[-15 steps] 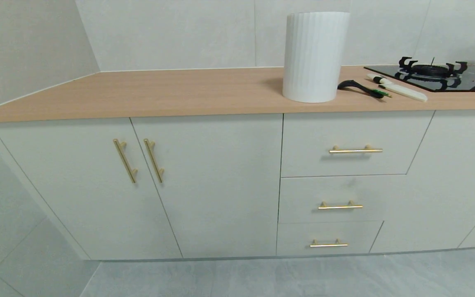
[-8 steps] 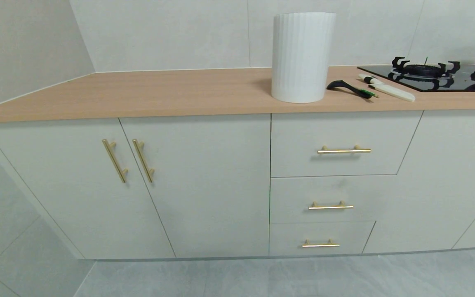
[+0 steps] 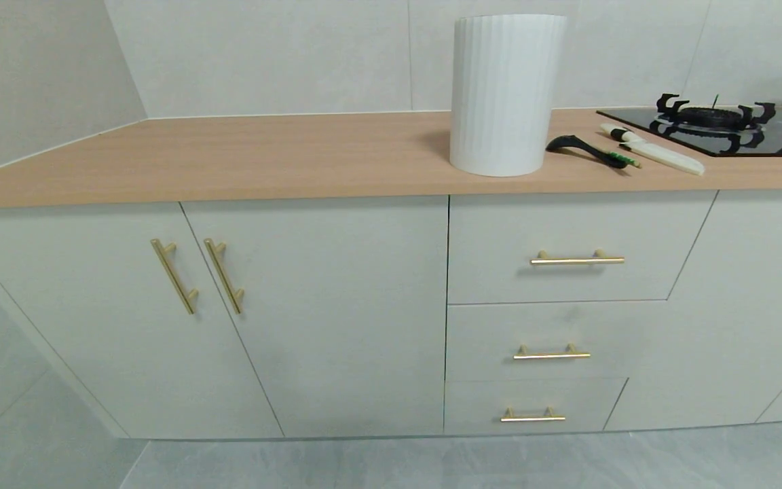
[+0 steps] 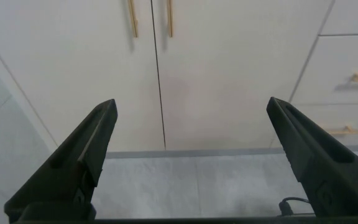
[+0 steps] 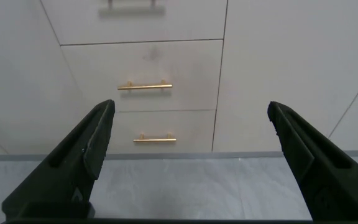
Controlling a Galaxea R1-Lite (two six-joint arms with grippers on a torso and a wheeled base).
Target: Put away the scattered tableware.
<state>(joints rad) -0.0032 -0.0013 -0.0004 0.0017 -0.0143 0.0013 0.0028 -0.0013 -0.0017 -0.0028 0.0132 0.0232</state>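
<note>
On the light-brown wooden surface (image 3: pixel 262 156), a tall white ribbed cylindrical container (image 3: pixel 505 95) stands upright near the front edge, above the seam between the cupboard doors and the drawer stack. Just beside it, on the side toward the black glass gas hob (image 3: pixel 703 136), lies a black plastic ladle with a green-tipped handle (image 3: pixel 584 148). Next to the ladle is a long cream-white utensil (image 3: pixel 662 157); I cannot tell whether the two touch. Below the surface are two pale grey cupboard doors (image 3: pixel 337 305) and three pale grey drawers (image 3: pixel 567 231), all with brass bar handles. The left gripper (image 4: pixel 194 162) hangs low before the cupboard doors, above the grey tiled floor (image 4: pixel 185 180), its fingers spread wide and holding nothing. The right gripper (image 5: pixel 191 162) hangs before the lower drawers, likewise wide apart and empty.
</note>
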